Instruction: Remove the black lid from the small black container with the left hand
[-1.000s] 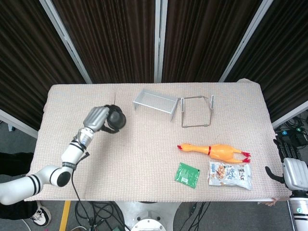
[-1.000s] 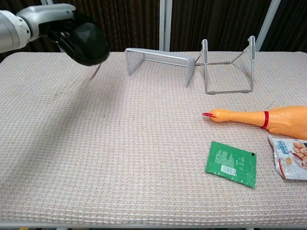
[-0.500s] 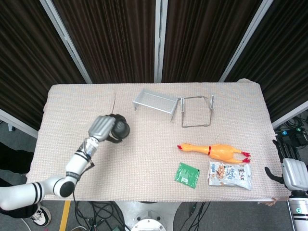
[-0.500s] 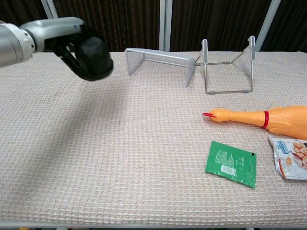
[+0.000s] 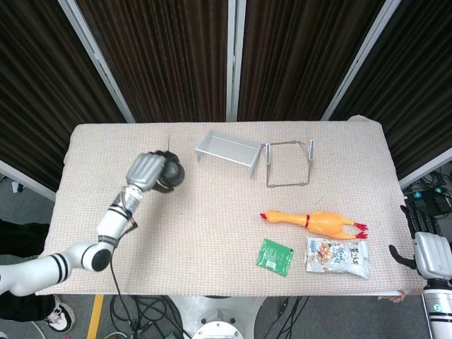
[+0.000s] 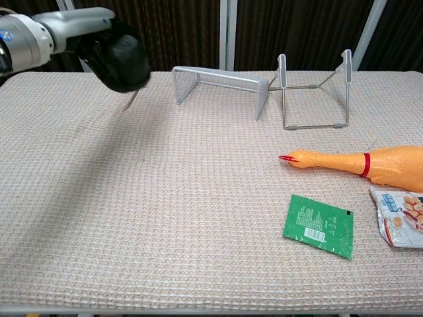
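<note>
The left arm reaches in from the lower left edge, forearm angled up and to the right over the table. The left hand (image 5: 147,171) is raised above the surface, fingers wrapped around a small black container (image 6: 123,61). The right hand (image 5: 431,254) hangs off the table's right edge, dark fingers pointing forward, holding nothing.
</note>
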